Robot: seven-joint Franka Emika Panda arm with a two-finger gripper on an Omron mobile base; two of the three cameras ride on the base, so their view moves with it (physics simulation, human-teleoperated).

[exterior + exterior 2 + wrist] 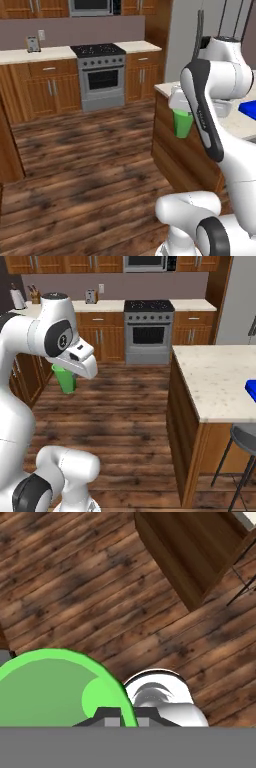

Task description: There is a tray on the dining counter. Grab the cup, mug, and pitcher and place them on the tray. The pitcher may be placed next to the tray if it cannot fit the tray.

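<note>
We have the green cup (55,689) pinched by its rim in the gripper (121,716), jaws clamped on the wall, carried in the air over the wood floor (90,577) beside the dining counter (212,378). The blue tray (251,389) sits far along that counter, well apart from the cup (just a corner of it shows). Our worry is the hold: a thin rim pinch could slip or let the cup swing during the swing across, and a low carry might clip the counter's edge.

Home kitchen: stove (102,75), wooden cabinets (97,340), microwave (92,7) (above), stone-topped dining counter (215,381).
</note>
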